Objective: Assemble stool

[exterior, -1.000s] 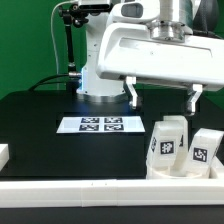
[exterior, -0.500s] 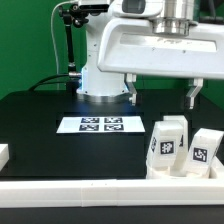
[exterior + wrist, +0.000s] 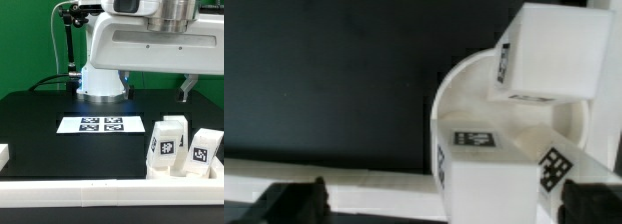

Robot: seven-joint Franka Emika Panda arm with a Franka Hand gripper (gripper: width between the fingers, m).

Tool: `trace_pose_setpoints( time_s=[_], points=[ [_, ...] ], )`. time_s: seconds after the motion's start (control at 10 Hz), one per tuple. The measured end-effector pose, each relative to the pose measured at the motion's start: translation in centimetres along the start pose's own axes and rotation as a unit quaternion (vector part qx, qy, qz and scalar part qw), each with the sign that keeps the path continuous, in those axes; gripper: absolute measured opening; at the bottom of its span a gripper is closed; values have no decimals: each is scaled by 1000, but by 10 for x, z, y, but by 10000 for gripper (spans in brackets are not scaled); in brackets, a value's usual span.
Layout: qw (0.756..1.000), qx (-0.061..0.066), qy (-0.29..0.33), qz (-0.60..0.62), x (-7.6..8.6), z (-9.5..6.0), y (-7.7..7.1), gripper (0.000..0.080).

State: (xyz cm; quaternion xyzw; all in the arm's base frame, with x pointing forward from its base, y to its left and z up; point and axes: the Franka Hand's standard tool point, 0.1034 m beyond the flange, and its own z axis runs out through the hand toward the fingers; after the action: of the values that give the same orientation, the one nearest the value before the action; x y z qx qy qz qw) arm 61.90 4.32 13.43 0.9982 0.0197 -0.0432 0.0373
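I am lifting my pincer [image 3: 153, 90] away from the table: across the last second my two fingers have been climbing in the exterior view, and now both are showing under my white wrist housing. My jaws are standing fully apart and are carrying nothing; the gap between them is bare.

The stool parts are sitting untouched on the black table [image 3: 40, 120], toward the exterior view's right and close to the long white border rail [image 3: 100, 190]. Three chunky legs are standing there, the nearer leg [image 3: 167, 147] upright with its marker tag facing the camera, and another leg [image 3: 204, 150] just beside it, leaning a little. In my wrist view I am looking down on a leg [image 3: 548, 52], with the curved rim of the round seat disc [image 3: 464, 90] beneath it and another tagged part [image 3: 491, 165] closer to the rail. The legs look joined to the seat disc, but whether they are touching one another I cannot tell from here.

The marker board [image 3: 101, 125] is lying flat in the middle of the table, apart from the parts.

I am reading this rise as a repositioning rather than a carry. All three legs look joined to the seat, so the assembly is seemingly finished or nearly so, and my next descent will need to line up squarely over one part.
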Motion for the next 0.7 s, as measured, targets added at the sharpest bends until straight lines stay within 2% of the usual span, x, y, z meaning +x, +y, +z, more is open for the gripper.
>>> trace_pose_setpoints(
  time_s=[0.1, 0.3, 0.4, 0.5, 0.7],
  points=[
    [999, -4, 15, -39, 2, 1, 1, 648],
    [992, 1, 5, -125, 1, 2, 3, 648],
    [983, 6, 3, -186, 0, 3, 3, 648],
    [974, 6, 4, -226, 1, 4, 4, 648],
    [959, -3, 1, -283, 0, 4, 10, 648]
  ],
)
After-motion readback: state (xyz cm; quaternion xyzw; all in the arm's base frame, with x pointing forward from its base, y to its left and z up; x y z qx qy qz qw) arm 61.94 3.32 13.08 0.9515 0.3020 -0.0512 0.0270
